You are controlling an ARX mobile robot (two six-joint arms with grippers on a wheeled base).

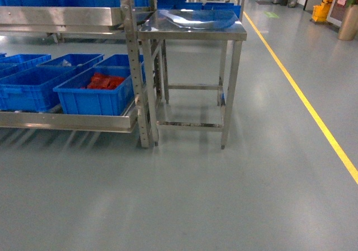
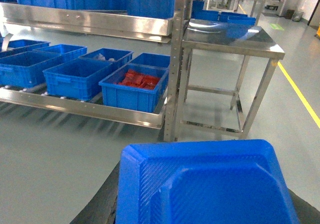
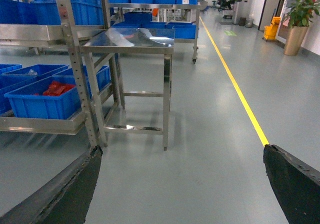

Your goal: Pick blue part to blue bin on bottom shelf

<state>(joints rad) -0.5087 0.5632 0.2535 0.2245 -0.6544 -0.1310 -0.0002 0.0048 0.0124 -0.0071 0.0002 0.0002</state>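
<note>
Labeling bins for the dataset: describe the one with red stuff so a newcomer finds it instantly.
Start at the steel rack left of the steel table and drop to the bottom shelf. The blue bin nearest the rack's corner upright, at the front right, is the one. Only it shows red parts inside.

I am looking at a factory or warehouse floor. A smooth grey floor point(image 1: 184, 200) runs wide and bare, with a yellow line point(image 1: 302, 97) painted along it like an aisle marking. On my left stands a steel rack point(image 1: 67, 121) whose bottom shelf carries rows of blue plastic bins point(image 1: 33, 86), one of them holding red parts point(image 1: 104, 81). More blue bins fill the level above. Just beside the rack stands a steel four-legged table point(image 1: 193, 30). Down the aisle in the right wrist view I see a yellow mop bucket point(image 3: 271, 31), a potted plant point(image 3: 298, 19) and more shelving stacked with blue bins.
</note>
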